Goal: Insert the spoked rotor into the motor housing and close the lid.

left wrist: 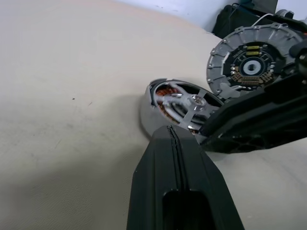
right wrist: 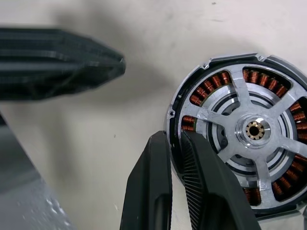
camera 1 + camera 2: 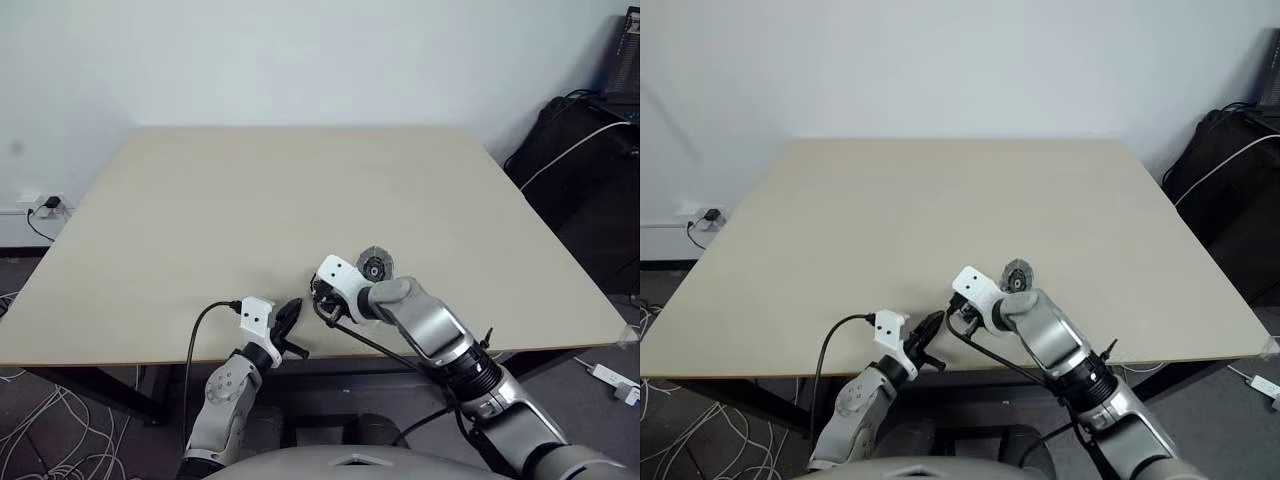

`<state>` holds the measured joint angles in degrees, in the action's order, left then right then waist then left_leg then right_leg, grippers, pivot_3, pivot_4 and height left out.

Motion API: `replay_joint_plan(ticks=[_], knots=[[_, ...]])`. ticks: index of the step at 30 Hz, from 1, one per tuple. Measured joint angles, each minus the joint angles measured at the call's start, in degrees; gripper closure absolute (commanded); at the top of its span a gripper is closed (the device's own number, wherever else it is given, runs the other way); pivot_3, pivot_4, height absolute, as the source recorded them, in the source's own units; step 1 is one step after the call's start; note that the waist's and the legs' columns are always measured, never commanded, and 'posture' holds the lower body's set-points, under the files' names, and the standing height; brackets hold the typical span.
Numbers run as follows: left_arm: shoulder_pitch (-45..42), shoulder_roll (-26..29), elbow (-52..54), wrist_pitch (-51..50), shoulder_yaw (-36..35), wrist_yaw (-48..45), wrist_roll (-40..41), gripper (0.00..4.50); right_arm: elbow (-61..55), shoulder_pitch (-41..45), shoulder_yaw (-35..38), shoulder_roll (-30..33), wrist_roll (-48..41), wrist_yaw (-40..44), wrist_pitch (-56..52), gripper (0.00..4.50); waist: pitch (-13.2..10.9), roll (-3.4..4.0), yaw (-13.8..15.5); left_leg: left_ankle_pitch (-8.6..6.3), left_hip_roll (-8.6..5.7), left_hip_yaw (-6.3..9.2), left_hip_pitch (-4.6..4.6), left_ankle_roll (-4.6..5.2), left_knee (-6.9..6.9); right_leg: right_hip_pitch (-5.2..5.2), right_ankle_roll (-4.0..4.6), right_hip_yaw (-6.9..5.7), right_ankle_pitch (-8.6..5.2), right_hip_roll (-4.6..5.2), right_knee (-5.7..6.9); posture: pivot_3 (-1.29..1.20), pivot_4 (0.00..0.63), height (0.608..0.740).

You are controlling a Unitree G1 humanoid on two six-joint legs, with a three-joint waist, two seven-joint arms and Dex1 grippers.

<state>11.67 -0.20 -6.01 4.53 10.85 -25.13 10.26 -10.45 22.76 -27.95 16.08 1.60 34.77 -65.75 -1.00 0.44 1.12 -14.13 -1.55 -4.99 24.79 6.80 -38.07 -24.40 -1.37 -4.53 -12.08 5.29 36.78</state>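
The motor housing (image 2: pixel 242 132) lies flat on the worktop (image 3: pixel 300 200) near its front edge, and the spoked rotor (image 2: pixel 254 130) already sits inside it, copper windings showing between the spokes. The right gripper (image 2: pixel 180 158) has its fingers nearly closed, pinching the housing's rim on the side facing the left gripper (image 1: pixel 169 132), whose fingers are fully shut and empty, just beside the housing. The lid (image 1: pixel 254 62) stands on edge just behind the housing, ribbed face and dark hub outward. To do this step well, I would judge: steady the housing, check the rotor is level, then lower the lid squarely.
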Motion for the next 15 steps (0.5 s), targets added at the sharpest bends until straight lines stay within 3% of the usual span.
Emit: replay_joint_plan(ticks=[6,14,15], knots=[[-0.28,-0.11,-0.49,0.6,-0.01,-0.04,0.0,4.5,-1.72,-0.03,0.67,-0.75,-1.46,-2.79,-3.22,4.41,-0.01,0.01,-0.06,0.0,-0.01,-0.01,0.04,0.0,0.02,-0.04,0.0,-0.01,-0.01,0.0,-0.04,0.0,0.0,0.74],[-0.48,-0.13,-0.57,1.03,-0.01,-0.09,0.0,4.5,-1.88,-0.08,1.32,-1.19,-3.5,-4.68,-0.48,1.81,-0.01,0.02,-0.25,0.0,0.0,0.0,0.02,0.0,0.03,-0.03,0.0,-0.03,-0.01,0.0,0.0,0.0,0.0,0.74],[-0.48,-0.13,-0.57,1.03,-0.01,-0.11,0.0,4.5,-1.98,-0.08,1.6,-1.9,-3.65,-5.42,-0.2,1.81,-0.01,0.02,-0.27,0.0,0.0,0.0,0.02,0.0,0.03,-0.03,0.0,-0.03,-0.01,0.0,0.0,0.0,0.0,0.74]])
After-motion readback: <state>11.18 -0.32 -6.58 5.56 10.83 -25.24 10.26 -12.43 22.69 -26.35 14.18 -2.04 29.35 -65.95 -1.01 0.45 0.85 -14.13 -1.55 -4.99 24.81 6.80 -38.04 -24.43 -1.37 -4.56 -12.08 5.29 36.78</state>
